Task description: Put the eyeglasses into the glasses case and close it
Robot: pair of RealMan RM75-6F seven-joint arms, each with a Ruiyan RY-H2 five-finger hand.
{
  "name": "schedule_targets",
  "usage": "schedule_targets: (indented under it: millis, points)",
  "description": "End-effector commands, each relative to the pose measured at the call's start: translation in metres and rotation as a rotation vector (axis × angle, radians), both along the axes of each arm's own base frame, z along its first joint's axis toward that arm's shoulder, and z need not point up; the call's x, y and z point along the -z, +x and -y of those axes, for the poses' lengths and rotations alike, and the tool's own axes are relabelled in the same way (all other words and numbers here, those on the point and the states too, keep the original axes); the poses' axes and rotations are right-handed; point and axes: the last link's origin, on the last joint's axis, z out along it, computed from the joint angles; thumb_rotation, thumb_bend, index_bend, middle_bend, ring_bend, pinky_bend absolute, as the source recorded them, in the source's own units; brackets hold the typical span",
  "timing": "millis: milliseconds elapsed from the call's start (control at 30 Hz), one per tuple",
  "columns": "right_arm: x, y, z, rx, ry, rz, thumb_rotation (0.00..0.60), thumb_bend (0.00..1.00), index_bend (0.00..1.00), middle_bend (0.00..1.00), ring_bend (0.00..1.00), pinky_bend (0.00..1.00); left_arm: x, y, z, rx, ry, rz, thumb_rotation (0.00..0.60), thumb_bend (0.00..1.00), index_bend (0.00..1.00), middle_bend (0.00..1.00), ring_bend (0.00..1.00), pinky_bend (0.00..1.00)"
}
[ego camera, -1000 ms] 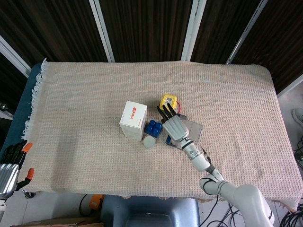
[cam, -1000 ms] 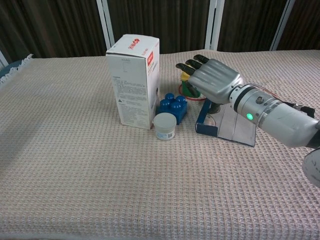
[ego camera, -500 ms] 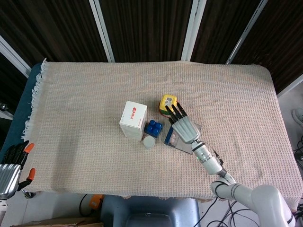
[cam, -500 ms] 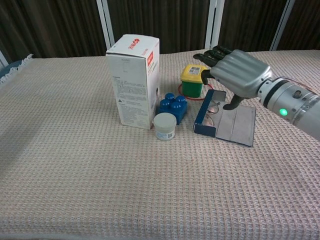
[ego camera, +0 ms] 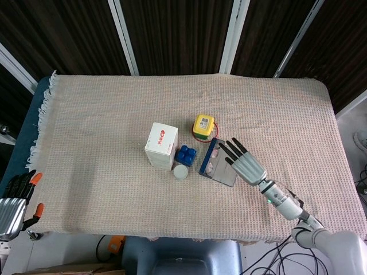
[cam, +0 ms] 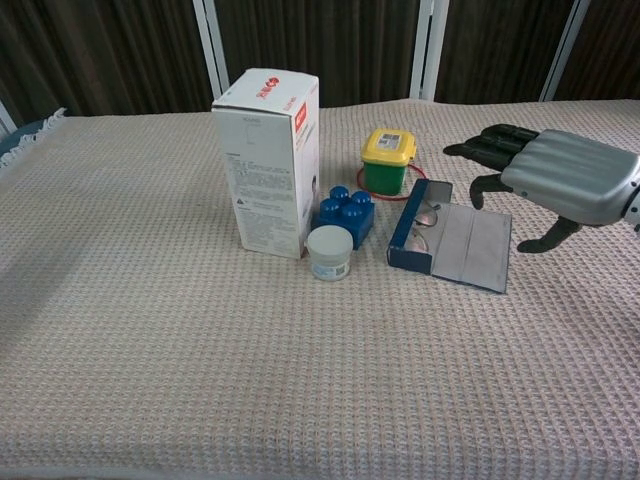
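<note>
Now one glasses case lying open mid-table, one pair of eyeglasses inside. Right hand over the case's right edge, fingers spread, gripping nothing. Left hand at near-left corner, grip unclear. Left of case: one white box, one blue block, one jar, one yellow-lidded tub.

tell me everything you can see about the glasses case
The glasses case lies open on the woven tablecloth: a dark blue tray with a flat grey lid folded out toward the robot's right. The eyeglasses lie inside the tray. It sits right of the blue block and in front of the yellow-lidded green jar. The right hand hovers beside it, not touching.
</note>
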Motion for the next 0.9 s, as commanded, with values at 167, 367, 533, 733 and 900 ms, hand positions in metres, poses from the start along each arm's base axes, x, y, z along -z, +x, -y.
schedule_targets:
  millis: [167, 367, 533, 733, 900]
  points:
    - [0.006, -0.018, 0.003, -0.013, 0.066, -0.033, 0.600, 0.30, 0.52, 0.07, 0.00, 0.00, 0.000, 0.000, -0.001, -0.003, 0.007, -0.001, 0.600, 0.45, 0.00, 0.00, 0.00, 0.03]
    - [0.007, -0.022, 0.008, 0.000, 0.078, -0.040, 0.600, 0.30, 0.52, 0.07, 0.00, 0.00, 0.000, -0.001, -0.001, -0.007, 0.009, -0.002, 0.600, 0.45, 0.00, 0.00, 0.00, 0.03]
    - [0.012, -0.021, 0.012, 0.013, 0.087, -0.041, 0.600, 0.30, 0.53, 0.07, 0.00, 0.00, 0.001, -0.001, -0.001, -0.006, 0.007, -0.006, 0.600, 0.45, 0.00, 0.00, 0.00, 0.03]
    - [0.018, -0.018, 0.014, 0.018, 0.088, -0.040, 0.600, 0.30, 0.53, 0.07, 0.00, 0.00, 0.001, -0.001, -0.001, -0.006, 0.007, -0.007, 0.600, 0.45, 0.00, 0.00, 0.00, 0.03]
    - [0.022, -0.016, 0.016, 0.036, 0.083, -0.031, 0.600, 0.30, 0.53, 0.07, 0.00, 0.00, 0.001, -0.001, -0.001, -0.007, 0.006, -0.010, 0.600, 0.45, 0.00, 0.00, 0.00, 0.03]
